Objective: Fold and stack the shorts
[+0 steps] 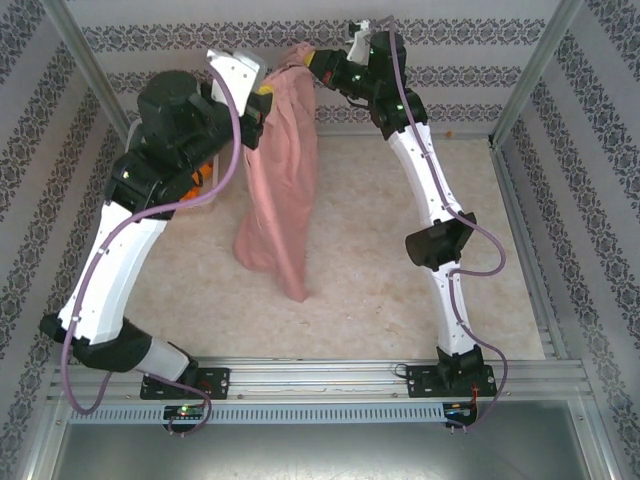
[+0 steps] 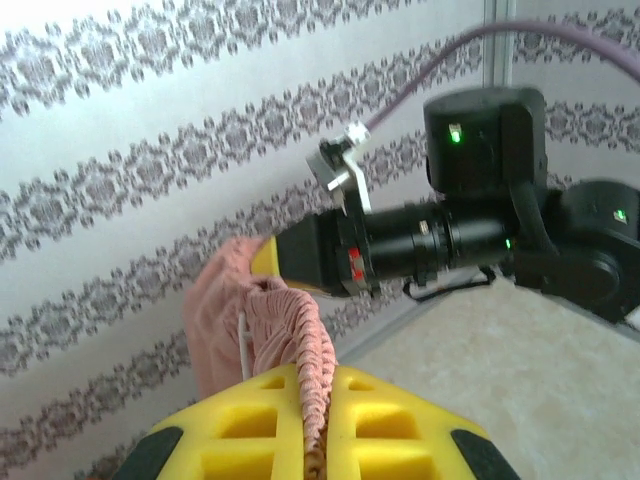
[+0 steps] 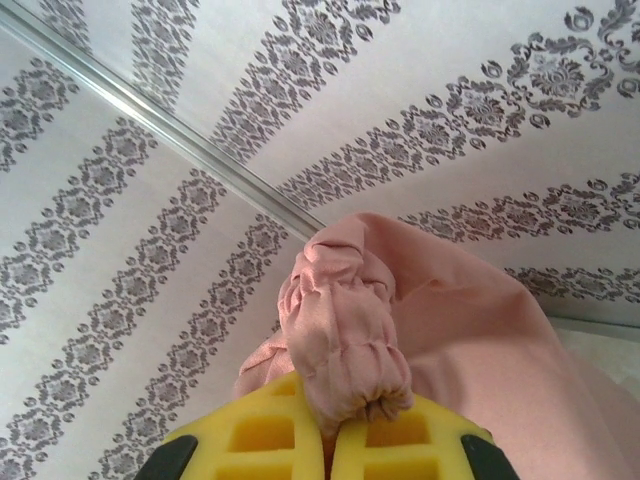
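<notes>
The left gripper [image 2: 318, 420] and right gripper [image 3: 328, 425] clamp the waistband [image 3: 345, 340] of the pink shorts [image 1: 280, 190], which hang by the far edge of the worktop [image 1: 390, 290]; spreading evenly should flatten them.

The shorts [image 1: 280, 190] are pinched in the jaws of the left gripper [image 2: 320, 415] and the right gripper [image 3: 335, 425] and hung below them.

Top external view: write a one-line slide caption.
Left gripper and right gripper hold the pink shorts up by the waistband, legs hanging over the table.
</notes>
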